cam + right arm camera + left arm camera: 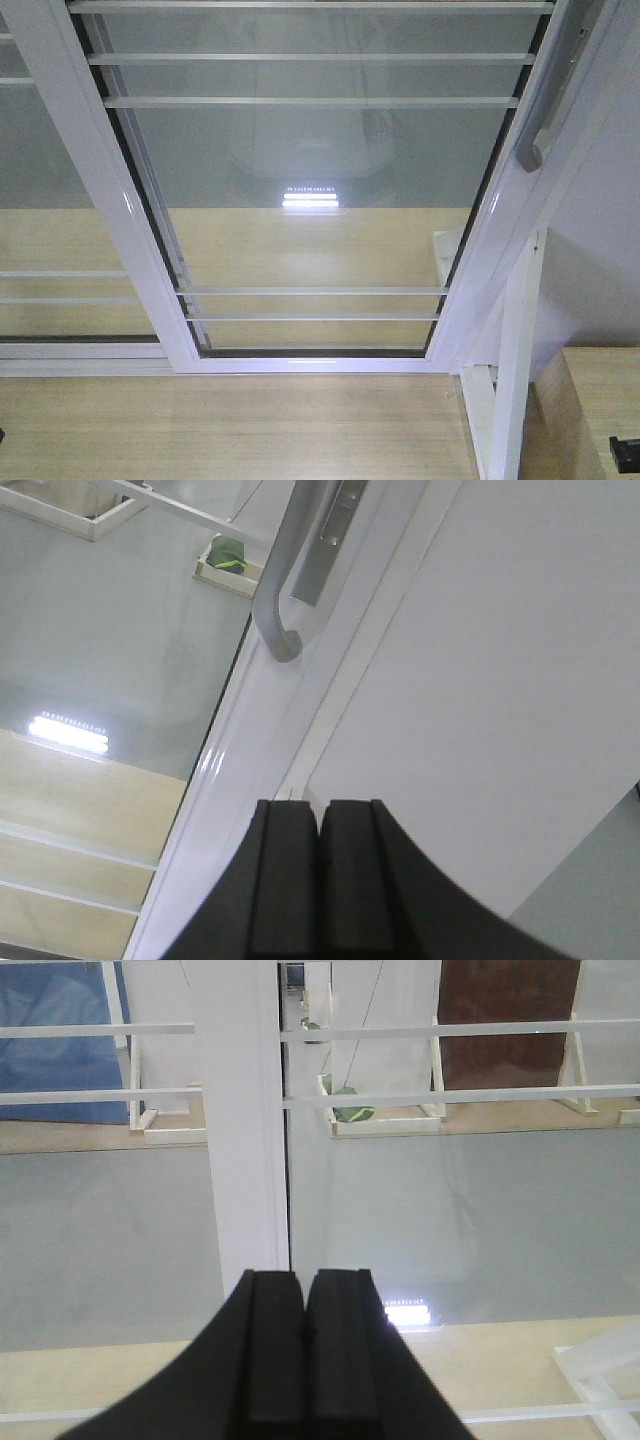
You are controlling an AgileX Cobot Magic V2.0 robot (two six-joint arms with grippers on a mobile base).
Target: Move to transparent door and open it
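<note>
Right up against transparent door (310, 170): base parked close so curved silver handle (270, 580) on right stile sits just ahead of right gripper (321, 805). Left gripper (305, 1278) faces white frame post (245, 1140). Both jaws pressed together, empty. Door probably closed; seam unclear.

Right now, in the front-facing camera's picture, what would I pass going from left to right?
Framed glass panel without a handle → transparent door → curved silver handle on the door's right stile → pale wall.
</note>
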